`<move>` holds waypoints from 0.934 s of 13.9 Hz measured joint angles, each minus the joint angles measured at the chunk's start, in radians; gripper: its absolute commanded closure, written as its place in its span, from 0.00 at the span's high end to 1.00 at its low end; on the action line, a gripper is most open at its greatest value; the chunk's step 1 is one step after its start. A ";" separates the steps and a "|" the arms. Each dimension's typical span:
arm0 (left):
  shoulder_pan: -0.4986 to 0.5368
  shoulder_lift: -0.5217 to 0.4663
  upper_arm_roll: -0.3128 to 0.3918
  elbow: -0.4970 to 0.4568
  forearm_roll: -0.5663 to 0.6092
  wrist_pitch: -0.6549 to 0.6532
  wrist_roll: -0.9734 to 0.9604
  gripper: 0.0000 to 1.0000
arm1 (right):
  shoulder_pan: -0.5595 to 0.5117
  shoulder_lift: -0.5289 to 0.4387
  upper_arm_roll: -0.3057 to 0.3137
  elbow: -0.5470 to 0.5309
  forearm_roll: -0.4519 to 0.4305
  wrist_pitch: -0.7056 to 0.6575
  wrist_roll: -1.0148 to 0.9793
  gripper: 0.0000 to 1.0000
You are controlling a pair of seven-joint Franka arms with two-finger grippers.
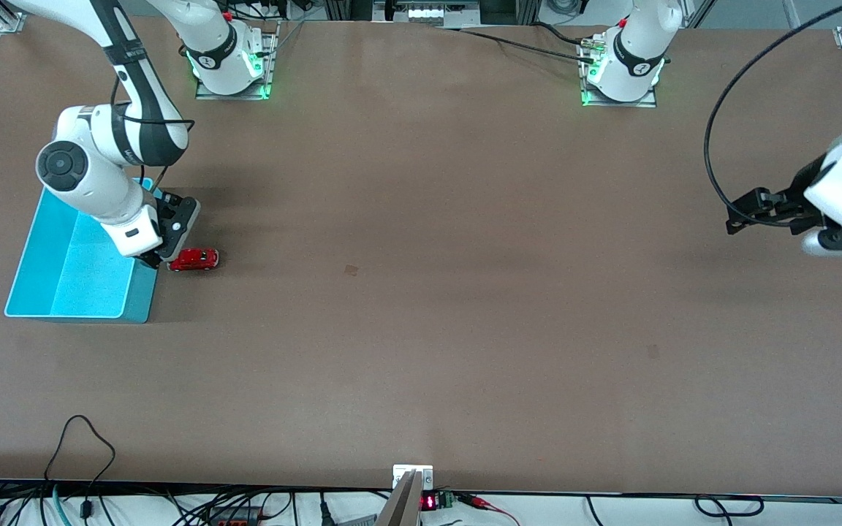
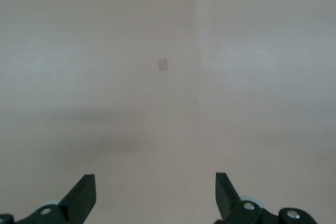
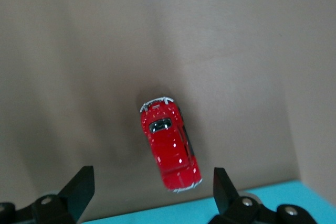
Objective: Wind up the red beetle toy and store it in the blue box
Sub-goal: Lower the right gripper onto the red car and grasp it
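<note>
Right wrist view: glossy red beetle toy (image 3: 170, 144), silvery trim.

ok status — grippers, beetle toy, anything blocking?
Right gripper open, low beside the blue box, red beetle toy on the table in front of it. Left gripper open, waiting over the table's left-arm end. Nothing blocking.

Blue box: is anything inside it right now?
The visible floor of the blue box is bare; the right arm covers its farther corner. The red beetle toy sits outside on the table, under the open right gripper.
</note>
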 measured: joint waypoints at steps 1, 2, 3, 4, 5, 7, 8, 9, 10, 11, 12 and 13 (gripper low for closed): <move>-0.011 -0.039 0.005 -0.050 0.000 0.018 -0.002 1.00 | -0.006 0.013 0.000 -0.012 0.000 0.040 -0.063 1.00; -0.014 -0.064 0.009 -0.081 0.000 0.021 -0.004 1.00 | -0.012 0.029 0.000 -0.015 0.000 0.068 -0.110 1.00; -0.014 -0.078 0.012 -0.098 0.000 0.019 -0.004 1.00 | -0.015 0.044 0.000 -0.015 0.000 0.084 -0.137 1.00; -0.014 -0.081 0.017 -0.100 0.000 0.011 -0.004 1.00 | -0.016 0.057 0.000 -0.015 0.000 0.094 -0.154 1.00; -0.014 -0.079 0.020 -0.097 0.000 -0.004 -0.004 1.00 | -0.015 0.070 0.000 -0.016 0.000 0.107 -0.167 1.00; -0.015 -0.073 0.020 -0.076 -0.001 -0.036 -0.004 1.00 | -0.015 0.100 0.001 -0.016 0.000 0.143 -0.183 1.00; -0.017 -0.069 0.019 -0.061 -0.002 -0.044 -0.004 1.00 | -0.015 0.116 0.002 -0.016 0.000 0.159 -0.187 1.00; -0.019 -0.066 0.018 -0.050 -0.005 -0.049 -0.004 1.00 | -0.015 0.130 0.002 -0.016 0.000 0.172 -0.188 1.00; -0.021 -0.064 0.017 -0.043 -0.008 -0.051 -0.004 1.00 | -0.015 0.141 0.002 -0.016 0.000 0.184 -0.189 1.00; -0.024 -0.063 0.017 -0.040 -0.011 -0.052 -0.004 1.00 | -0.016 0.151 0.002 -0.016 0.000 0.195 -0.189 1.00; -0.025 -0.063 0.016 -0.039 -0.012 -0.053 -0.004 1.00 | -0.016 0.158 0.002 -0.016 0.000 0.205 -0.189 0.83; -0.025 -0.063 0.016 -0.038 -0.012 -0.054 -0.004 1.00 | -0.016 0.164 0.002 -0.016 0.000 0.211 -0.189 0.49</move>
